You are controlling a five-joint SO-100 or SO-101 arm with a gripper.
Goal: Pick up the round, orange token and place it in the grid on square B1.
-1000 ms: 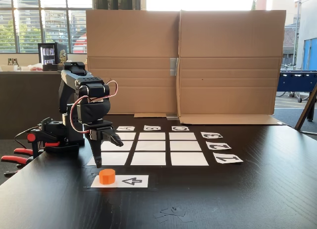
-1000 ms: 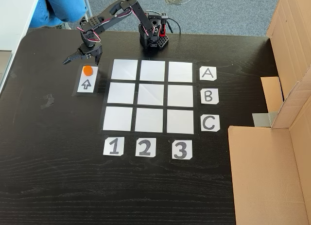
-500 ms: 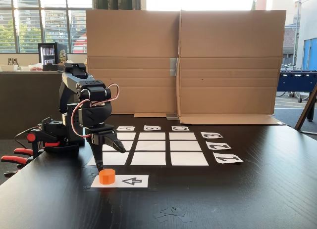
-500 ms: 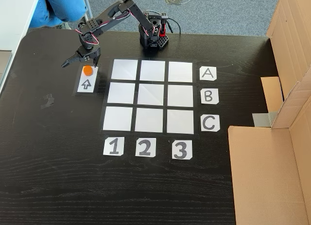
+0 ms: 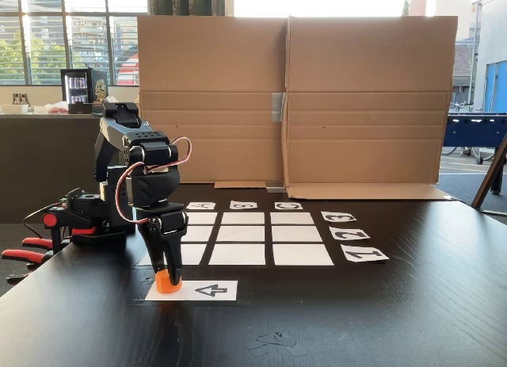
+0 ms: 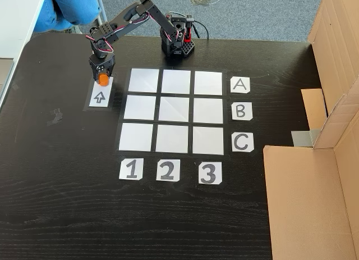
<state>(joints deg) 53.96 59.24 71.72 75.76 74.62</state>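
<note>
Token (image 5: pixel 167 284) count was 1, sitting between the gripper's (image 6: pixel 101 80) narrowed fingers on the arrow card (image 6: pixel 100 95); beside them lay 9 grid (image 6: pixel 175 111) squares.

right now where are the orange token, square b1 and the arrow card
token (image 5: pixel 167 283), low fixed view, its orange side below the fingers
square B1 (image 6: pixel 139 108), high fixed view, middle of the white cell
arrow card (image 5: pixel 212 290), low fixed view, on the black arrow
</note>
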